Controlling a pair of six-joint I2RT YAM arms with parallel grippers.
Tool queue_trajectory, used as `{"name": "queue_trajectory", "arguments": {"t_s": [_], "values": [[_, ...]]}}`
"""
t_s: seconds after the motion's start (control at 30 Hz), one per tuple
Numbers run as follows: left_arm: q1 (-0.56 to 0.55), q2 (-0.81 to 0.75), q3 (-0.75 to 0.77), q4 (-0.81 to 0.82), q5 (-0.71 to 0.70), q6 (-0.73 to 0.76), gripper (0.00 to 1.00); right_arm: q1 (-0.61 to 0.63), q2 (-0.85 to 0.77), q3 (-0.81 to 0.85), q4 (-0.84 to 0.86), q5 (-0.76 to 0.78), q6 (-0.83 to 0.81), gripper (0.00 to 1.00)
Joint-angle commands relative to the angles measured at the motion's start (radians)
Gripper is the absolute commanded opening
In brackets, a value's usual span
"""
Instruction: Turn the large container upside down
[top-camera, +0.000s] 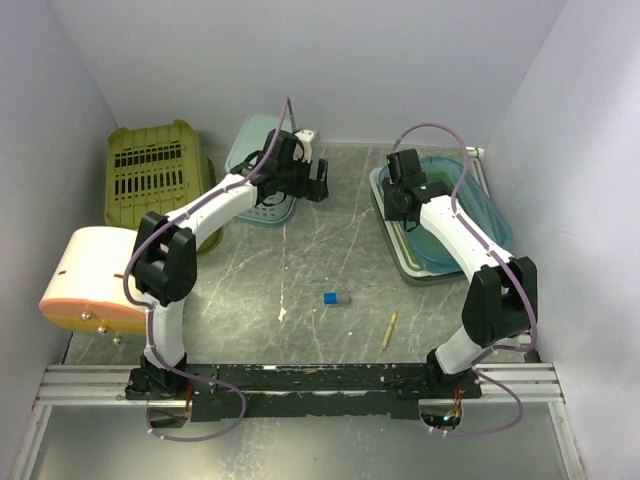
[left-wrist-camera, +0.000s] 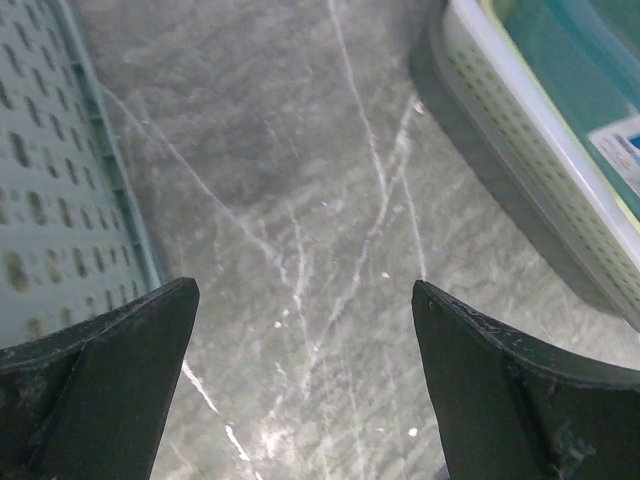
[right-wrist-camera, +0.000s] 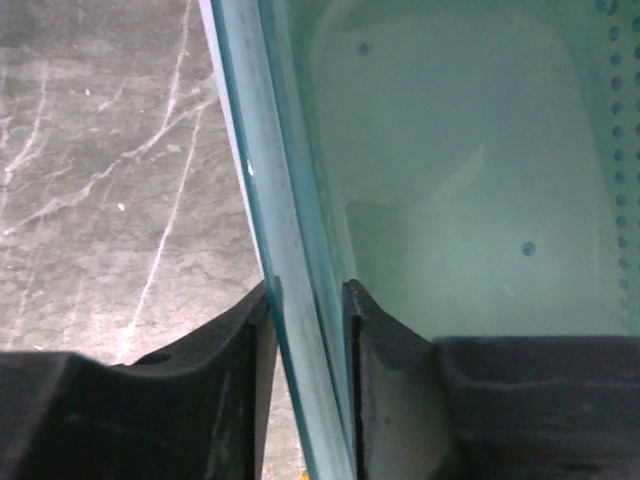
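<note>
Right end effector pinches the large container at its rim, apparently — left end effector wide, empty.

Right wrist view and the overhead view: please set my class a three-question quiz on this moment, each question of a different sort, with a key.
1. True or false: the left gripper is open over bare table, with nothing between its fingers.
2. Choose one: the right gripper has a finger on each side of A) the rim of the teal container; B) the wooden stick; C) the green crate.
3. Short answer: what does the teal container sit in?

Key: 1 true. 2 A. 3 the white perforated tray.
</note>
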Motion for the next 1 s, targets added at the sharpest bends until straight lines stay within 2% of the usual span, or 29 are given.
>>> {"name": "queue_trajectory", "arguments": {"t_s": [0.0, 0.17, 0.2, 0.3, 0.5, 0.67, 0.8, 0.97], "values": [[0.051, 0.051, 0.081, -0.046, -0.020, 0.033, 1.00, -0.010, -0.047, 0.004, 0.017, 0.020, 0.003, 0.25], [0.059, 0.072, 0.097, -0.062, -0.046, 0.057, 1.00, -0.010, -0.088, 0.035, -0.006, 0.038, 0.009, 0.02], [0.062, 0.074, 0.099, -0.063, -0.048, 0.056, 1.00, -0.010, -0.096, 0.043, -0.012, 0.042, 0.010, 0.00], [0.077, 0.080, 0.113, -0.068, -0.050, 0.047, 1.00, -0.009, -0.133, 0.064, -0.023, 0.059, 0.013, 0.00], [0.085, 0.058, 0.127, -0.054, 0.040, 0.018, 1.00, -0.010, -0.223, 0.142, -0.038, 0.067, 0.007, 0.00], [0.054, -0.024, 0.140, -0.061, 0.116, -0.002, 0.99, -0.009, -0.299, 0.226, 0.008, -0.068, 0.004, 0.00], [0.046, -0.150, 0.121, -0.083, 0.111, -0.012, 1.00, -0.009, -0.323, 0.274, 0.068, -0.206, 0.040, 0.00], [0.103, -0.328, 0.111, -0.173, 0.050, -0.045, 1.00, -0.009, -0.301, 0.249, 0.253, -0.520, 0.164, 0.00]]}}
